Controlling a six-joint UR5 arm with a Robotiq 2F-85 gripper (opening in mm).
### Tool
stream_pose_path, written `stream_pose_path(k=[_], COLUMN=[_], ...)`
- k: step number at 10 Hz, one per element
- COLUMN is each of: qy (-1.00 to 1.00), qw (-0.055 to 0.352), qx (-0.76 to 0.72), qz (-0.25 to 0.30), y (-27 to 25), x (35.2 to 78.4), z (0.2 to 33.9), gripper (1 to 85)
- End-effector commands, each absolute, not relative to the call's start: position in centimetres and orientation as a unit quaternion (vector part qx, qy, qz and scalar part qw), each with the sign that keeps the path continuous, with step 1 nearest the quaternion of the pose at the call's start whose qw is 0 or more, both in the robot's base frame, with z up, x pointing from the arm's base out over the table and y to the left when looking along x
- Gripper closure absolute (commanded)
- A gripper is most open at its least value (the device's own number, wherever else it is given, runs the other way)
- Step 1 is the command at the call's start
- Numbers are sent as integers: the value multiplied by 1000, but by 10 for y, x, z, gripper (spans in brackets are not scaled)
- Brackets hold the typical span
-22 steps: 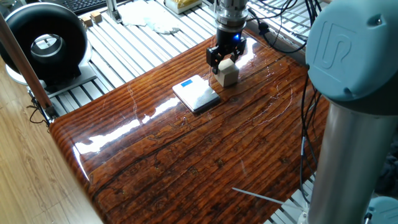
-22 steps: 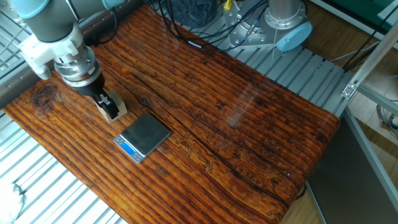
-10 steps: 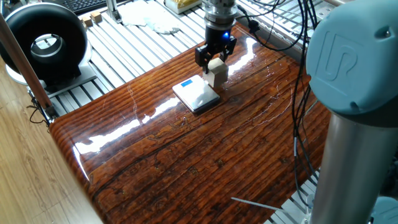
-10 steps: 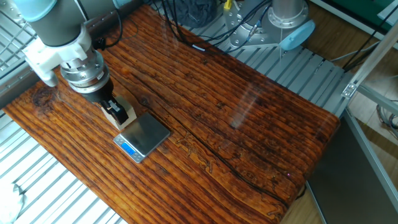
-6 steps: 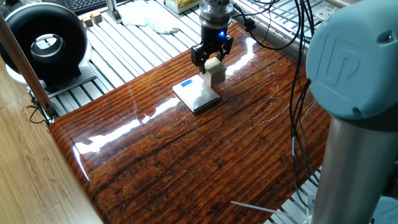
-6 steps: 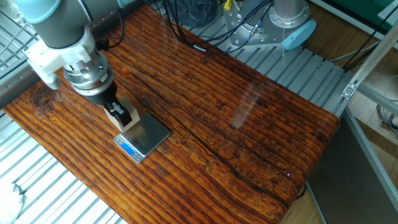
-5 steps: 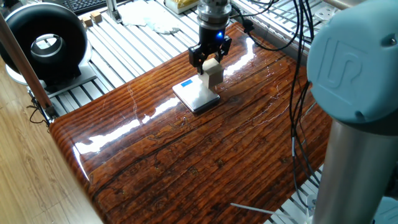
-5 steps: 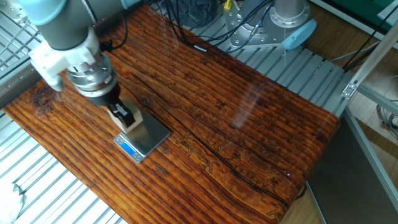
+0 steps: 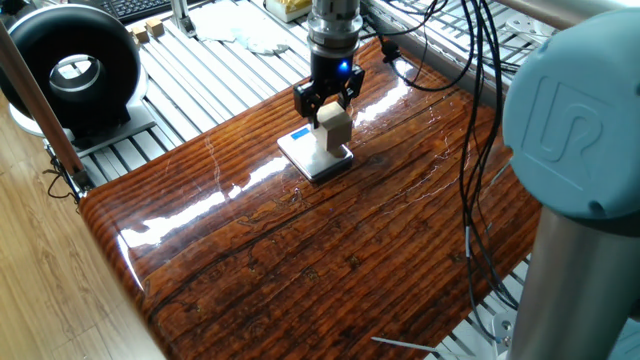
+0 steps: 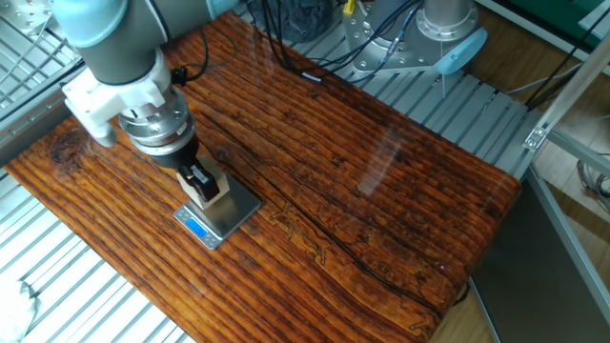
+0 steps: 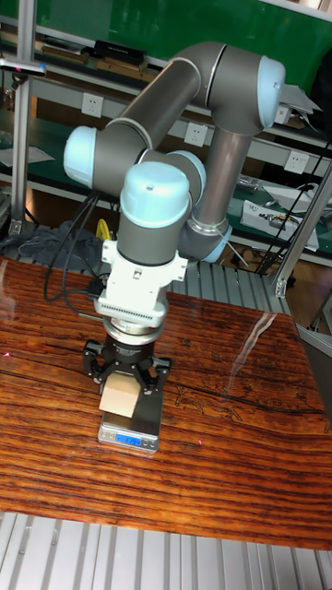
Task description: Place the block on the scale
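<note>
Moved across the wooden table [image 9: 300,260] since two seconds back, from bare wood just beside the scale [image 9: 313,152] to a spot over it, block [image 9: 335,128] carried along; now hangs above the pad's far part in one fixed view, over its far-left part in the tall fixed view; cannot tell whether resting on the pad or held just above it

Counted: one arm [image 11: 184,111]; one gripper [image 9: 328,108], pointing straight down; two dark fingers [image 10: 198,181] clenched on opposite faces of one pale beige block [image 10: 212,191] [image 11: 118,398], upright, lower half showing below the fingertips; one scale [image 10: 217,217] [image 11: 129,433], flat on the table, one small blue rectangle [image 9: 300,133] at one edge, showing clear of the block in all three views

Elsewhere, well apart from the pad: one black round device [image 9: 70,70] off the table's left end on the slatted metal surface; one keyboard [image 9: 140,8] at the top edge, a few tiny tan pieces [image 9: 150,28] near it; one white crumpled cloth [image 9: 240,30] beside those
</note>
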State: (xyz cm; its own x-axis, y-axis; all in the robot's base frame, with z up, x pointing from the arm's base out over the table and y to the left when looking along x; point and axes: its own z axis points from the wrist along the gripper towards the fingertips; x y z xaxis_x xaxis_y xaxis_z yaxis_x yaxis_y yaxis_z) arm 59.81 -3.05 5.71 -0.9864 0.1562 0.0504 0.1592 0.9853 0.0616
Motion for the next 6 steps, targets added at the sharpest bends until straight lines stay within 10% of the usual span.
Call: stream_pose_path(k=[1, 6], qy=[-995, -992], qw=[18, 1], qx=[-86, -113], qz=[-40, -61], y=[-20, -6], x=[600, 616], z=[60, 56], gripper=[847, 847])
